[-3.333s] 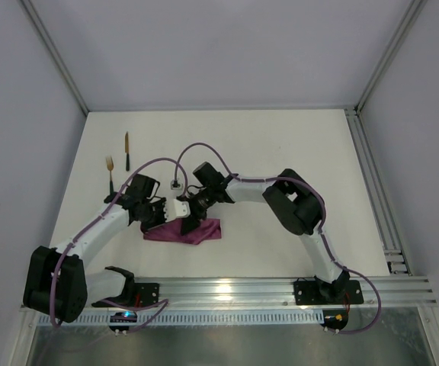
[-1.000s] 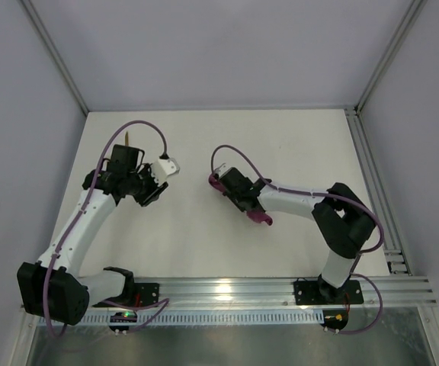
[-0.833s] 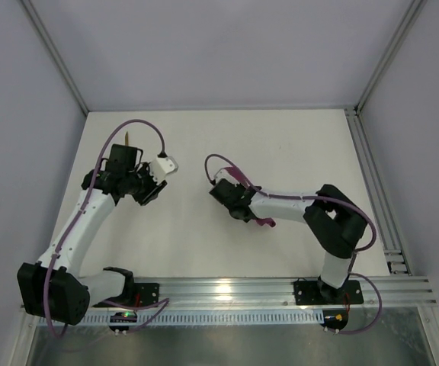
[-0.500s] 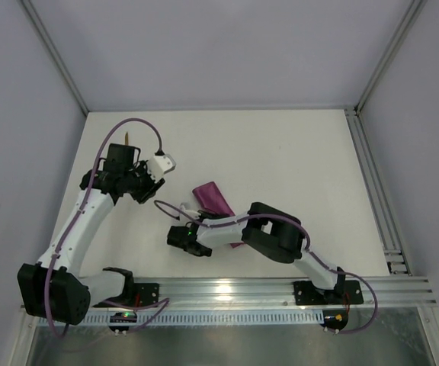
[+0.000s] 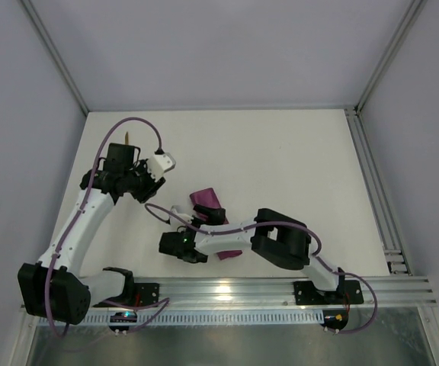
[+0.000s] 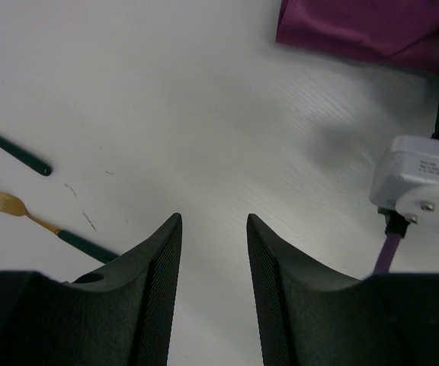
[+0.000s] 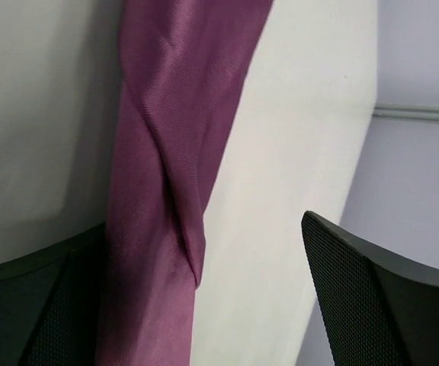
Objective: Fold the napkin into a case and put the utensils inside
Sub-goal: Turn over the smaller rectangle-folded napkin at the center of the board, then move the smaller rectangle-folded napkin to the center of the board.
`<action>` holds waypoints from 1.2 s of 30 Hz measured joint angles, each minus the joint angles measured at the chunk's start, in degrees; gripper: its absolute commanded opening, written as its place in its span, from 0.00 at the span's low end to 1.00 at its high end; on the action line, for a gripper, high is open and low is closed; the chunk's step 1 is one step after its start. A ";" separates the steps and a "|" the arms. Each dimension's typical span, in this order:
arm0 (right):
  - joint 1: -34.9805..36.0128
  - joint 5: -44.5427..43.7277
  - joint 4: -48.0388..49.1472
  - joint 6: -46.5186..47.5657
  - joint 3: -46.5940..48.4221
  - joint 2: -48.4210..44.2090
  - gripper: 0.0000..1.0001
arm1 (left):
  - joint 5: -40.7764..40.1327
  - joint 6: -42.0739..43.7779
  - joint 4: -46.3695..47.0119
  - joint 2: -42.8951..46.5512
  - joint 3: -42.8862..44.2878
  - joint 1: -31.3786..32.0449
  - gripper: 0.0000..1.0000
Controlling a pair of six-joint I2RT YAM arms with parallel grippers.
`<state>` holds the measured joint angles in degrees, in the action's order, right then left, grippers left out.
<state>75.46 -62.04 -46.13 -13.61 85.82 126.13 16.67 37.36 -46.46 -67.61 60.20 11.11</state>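
Observation:
The magenta-purple napkin (image 5: 206,200) lies crumpled at the table's middle front, partly under my right arm. In the right wrist view it (image 7: 170,152) runs ahead from beside my left finger. My right gripper (image 5: 203,216) (image 7: 204,305) is open wide, and the cloth lies loose between the jaws. My left gripper (image 5: 143,188) (image 6: 213,252) is open and empty above bare table. The gold fork (image 6: 21,213) and the knife's dark handle (image 6: 17,152) lie to its left. In the top view only the knife's tip (image 5: 126,138) shows.
The white table (image 5: 280,152) is walled at the back and on both sides. A metal rail (image 5: 372,183) runs along its right edge. My right forearm (image 5: 227,238) lies low across the front middle. A white camera housing (image 6: 421,187) shows near the napkin's corner (image 6: 364,30).
My right arm has turned its gripper well round near the front middle and let go of the napkin, which now lies on the table. My left arm has risen.

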 measured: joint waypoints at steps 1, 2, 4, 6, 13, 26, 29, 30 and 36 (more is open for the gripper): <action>0.92 1.11 0.83 -0.26 0.00 -0.55 0.97 | 0.07 -0.11 0.00 -0.02 0.00 0.00 0.43; 1.86 2.34 1.79 -0.48 0.00 -1.09 0.97 | 0.09 -0.33 0.02 -0.09 0.00 0.00 0.43; 3.74 5.95 4.55 -1.11 -0.20 -2.69 0.98 | 0.42 -0.94 0.07 -0.46 0.04 0.00 0.43; 5.16 10.60 8.44 -1.77 -1.29 -4.79 0.99 | 0.68 -1.38 0.13 -1.38 0.33 0.00 0.43; 6.47 24.52 20.92 -2.34 -7.48 -10.38 0.99 | 2.14 -3.61 1.11 -5.66 0.59 0.00 0.39; 5.53 41.77 32.63 -16.39 -38.86 -40.74 0.31 | 2.86 -10.80 8.55 -18.80 1.75 10.69 0.31; 4.20 44.48 35.74 -20.44 -43.67 -41.92 0.24 | 2.49 -12.15 10.99 -21.64 1.75 14.45 0.31; 3.61 45.18 36.50 -21.70 -45.40 -42.01 0.24 | 2.16 -12.68 11.87 -22.60 1.75 15.65 0.31; -0.79 48.00 43.08 -25.83 -51.54 -43.89 0.22 | -1.29 -14.45 17.22 -29.09 1.86 19.19 0.28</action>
<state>74.67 -14.04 -3.05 -39.44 34.28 82.24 15.38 22.92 -29.23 -96.71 62.06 30.30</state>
